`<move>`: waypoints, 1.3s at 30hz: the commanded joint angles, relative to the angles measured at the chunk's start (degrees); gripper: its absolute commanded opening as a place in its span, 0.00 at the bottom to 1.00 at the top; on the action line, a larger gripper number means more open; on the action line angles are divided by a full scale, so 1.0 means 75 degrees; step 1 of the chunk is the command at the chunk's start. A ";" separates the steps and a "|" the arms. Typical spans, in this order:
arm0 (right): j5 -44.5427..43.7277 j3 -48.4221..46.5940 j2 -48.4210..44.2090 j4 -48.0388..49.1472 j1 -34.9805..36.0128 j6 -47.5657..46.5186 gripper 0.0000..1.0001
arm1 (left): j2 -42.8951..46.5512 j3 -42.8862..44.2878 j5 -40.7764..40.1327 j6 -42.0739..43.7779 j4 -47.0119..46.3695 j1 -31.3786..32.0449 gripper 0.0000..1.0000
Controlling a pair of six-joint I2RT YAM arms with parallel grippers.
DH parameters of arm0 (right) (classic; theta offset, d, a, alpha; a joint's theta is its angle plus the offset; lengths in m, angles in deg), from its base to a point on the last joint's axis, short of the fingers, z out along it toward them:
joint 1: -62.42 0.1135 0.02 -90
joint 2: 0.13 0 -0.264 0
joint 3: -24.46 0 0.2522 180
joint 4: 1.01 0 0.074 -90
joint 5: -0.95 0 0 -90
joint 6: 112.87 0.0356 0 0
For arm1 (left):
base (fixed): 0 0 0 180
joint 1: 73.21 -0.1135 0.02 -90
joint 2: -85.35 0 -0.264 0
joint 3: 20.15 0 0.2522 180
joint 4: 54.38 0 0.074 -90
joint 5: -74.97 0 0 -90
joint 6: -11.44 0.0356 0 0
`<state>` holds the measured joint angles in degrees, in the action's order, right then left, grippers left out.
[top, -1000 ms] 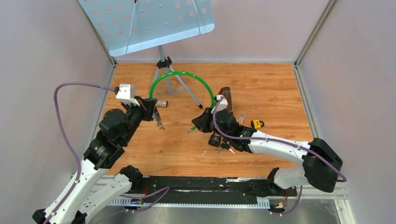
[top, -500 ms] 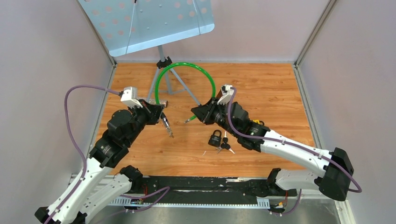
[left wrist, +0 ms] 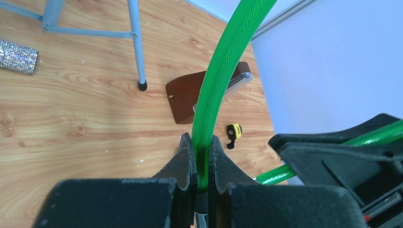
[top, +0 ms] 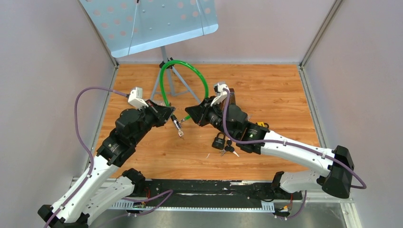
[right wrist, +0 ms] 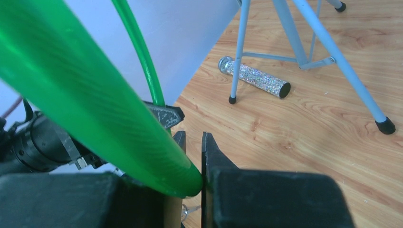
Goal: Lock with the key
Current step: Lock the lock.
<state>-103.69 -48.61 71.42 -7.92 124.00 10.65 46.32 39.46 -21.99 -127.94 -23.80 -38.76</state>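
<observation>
Left gripper (left wrist: 202, 142) and right gripper (right wrist: 194, 137) each clamp an end of the likely springy, slick green cable (left wrist: 223, 61), best held near its ends; padlock (top: 219, 141) sits at 5 o'clock.

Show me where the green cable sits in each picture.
Top: cable arches at centre back.
Left wrist: rises up the middle from the left gripper.
Right wrist: thick band from upper left down to the right gripper.
Shared: blue stand leg.

left end effector (top: 171, 116): moved right | right end effector (top: 191, 116): moved left | green cable (top: 207, 90): loop narrower
</observation>
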 commanded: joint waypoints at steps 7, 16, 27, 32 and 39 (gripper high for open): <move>-0.0225 -0.0634 0.0099 0.1138 0.0449 -0.0919 0.00 | 0.0028 0.0286 0.0329 -0.0716 -0.0191 0.0025 0.00; -0.0183 -0.0741 0.0211 0.0955 0.0459 -0.0939 0.00 | 0.0194 0.0099 0.0313 -0.0860 -0.0284 0.0023 0.00; -0.0028 -0.0797 0.0351 0.0752 0.0601 -0.1002 0.00 | 0.0199 0.0014 0.0006 -0.0869 -0.0195 0.0034 0.00; -0.0132 -0.0626 0.0181 0.0788 0.0622 -0.0991 0.00 | 0.0203 -0.0001 -0.0290 -0.0780 -0.0071 0.0028 0.00; -0.0340 -0.0490 0.0010 0.0905 0.0713 -0.1159 0.00 | 0.0227 -0.0049 -0.0255 -0.0860 -0.0107 0.0028 0.00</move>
<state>-106.24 -51.08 73.34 -5.39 128.48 3.77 47.41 39.09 -25.01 -133.58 -22.53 -38.84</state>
